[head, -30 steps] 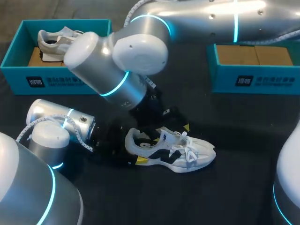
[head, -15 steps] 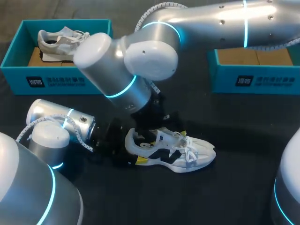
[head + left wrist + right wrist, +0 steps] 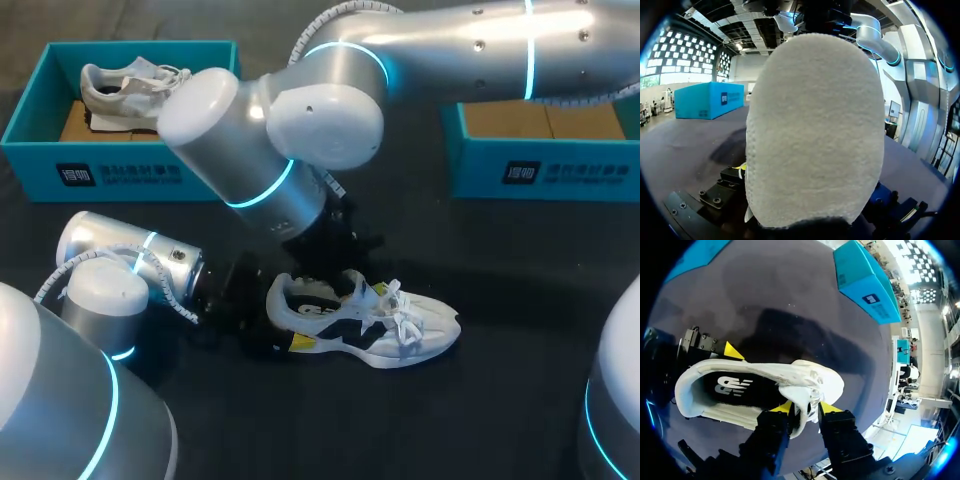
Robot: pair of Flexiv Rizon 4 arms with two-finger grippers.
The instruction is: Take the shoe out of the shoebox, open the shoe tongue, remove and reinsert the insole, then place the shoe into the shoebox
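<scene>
Now r. hand (image 3: 803, 409) clamped on shoe (image 3: 805, 377) tongue, l. hand (image 3: 285, 325) clamped round heel.

Gleams silver along left arm (image 3: 120, 268) and right arm (image 3: 270, 130): rounded joint caps, glowing cyan rings, braided grey cable (image 3: 70, 268); black, bolted right gripper (image 3: 806, 409), yellow fingertips (image 3: 830, 407).

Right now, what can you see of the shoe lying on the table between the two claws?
The shoe is a white trainer with black side panels, white laces and a dark insole with a white logo. Its heel looks like fuzzy fabric, and the sole is thick and white. It stands upright on the dark table, toe toward my right. The left claw grips its heel from both sides. The right claw pinches its tongue from above.
</scene>
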